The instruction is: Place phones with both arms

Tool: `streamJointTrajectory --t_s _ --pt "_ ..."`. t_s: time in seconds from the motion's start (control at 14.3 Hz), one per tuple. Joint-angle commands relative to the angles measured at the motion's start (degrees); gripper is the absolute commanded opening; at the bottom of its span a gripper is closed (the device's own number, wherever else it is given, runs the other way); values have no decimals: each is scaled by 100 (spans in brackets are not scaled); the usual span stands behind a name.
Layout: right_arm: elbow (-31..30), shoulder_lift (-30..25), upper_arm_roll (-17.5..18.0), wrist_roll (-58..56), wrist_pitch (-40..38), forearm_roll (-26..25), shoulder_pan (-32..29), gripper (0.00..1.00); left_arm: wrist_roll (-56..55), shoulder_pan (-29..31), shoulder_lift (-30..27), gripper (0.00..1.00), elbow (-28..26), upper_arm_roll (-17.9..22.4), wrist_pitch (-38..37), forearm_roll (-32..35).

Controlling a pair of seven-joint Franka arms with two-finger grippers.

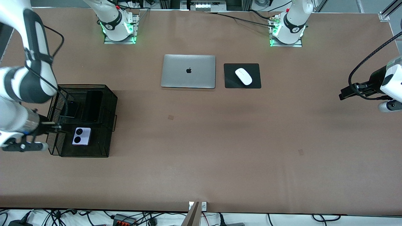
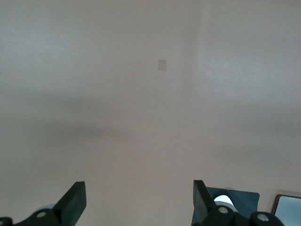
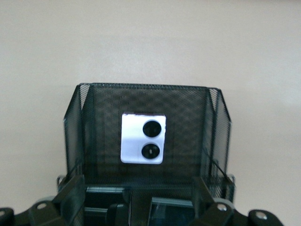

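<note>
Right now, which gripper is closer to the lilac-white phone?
The right gripper, open, at the mesh basket that holds the lilac-white phone. The left gripper, open, waits over bare table at the left arm's end.

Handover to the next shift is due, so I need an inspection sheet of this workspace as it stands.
Surface: brown table, two small square marks.
Job's things: lilac-white phone lies flat in the black mesh basket; long black phone and small black phone in its farther compartments.
Clutter: closed silver laptop; white mouse on black pad.
Grippers: right gripper open by the basket; left gripper open, waiting over bare table.
Cables: black cables on both arms, more along the table's edges.
Surroundings: metal frame parts and wiring around the table.
</note>
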Motion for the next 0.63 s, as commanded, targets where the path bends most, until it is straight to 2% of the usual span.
streamJointTrajectory --t_s 0.0,0.14,0.28,0.56 --pt "203 -262 59 -34 -618 112 -107 100 142 6 -21 100 -3 -9 -199 -1" --pt "527 -351 15 -25 -1066 438 -107 100 134 6 -12 100 -3 0 -296 -1" --pt "879 -351 24 -8 -1322 448 -98 100 134 -3 -12 100 -12 -9 -410 -1" --pt "933 -447 32 554 -1358 457 -107 100 151 41 -3 100 -3 0 -376 8"
